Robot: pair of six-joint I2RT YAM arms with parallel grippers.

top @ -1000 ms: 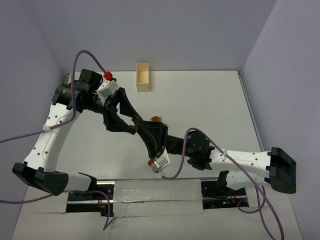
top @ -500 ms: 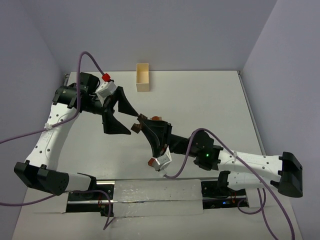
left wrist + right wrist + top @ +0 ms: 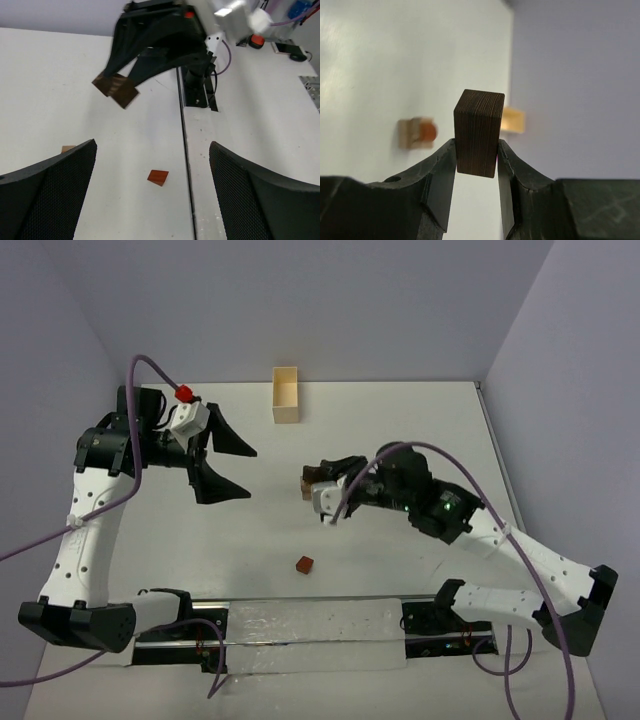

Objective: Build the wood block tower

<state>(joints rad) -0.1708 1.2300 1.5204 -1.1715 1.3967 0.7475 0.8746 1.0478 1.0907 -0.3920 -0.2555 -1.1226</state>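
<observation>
My right gripper (image 3: 312, 480) is clenched on a dark brown wooden block (image 3: 479, 131), pinched low so that its top is free for stacking, I think. My left gripper (image 3: 249, 473) stands wide open and holds nothing. A small reddish-brown wooden piece (image 3: 304, 565) lies loose on the bench (image 3: 420, 430).

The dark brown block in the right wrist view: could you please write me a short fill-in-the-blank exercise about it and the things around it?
1. The dark brown block is clamped between the fingers of the ____ arm.
2. The left arm's fingers stand ____ and hold nothing.
3. In the top view, the reddish-brown block lies on the ____, apart from both arms.
Missing words: right; open; table.
</observation>
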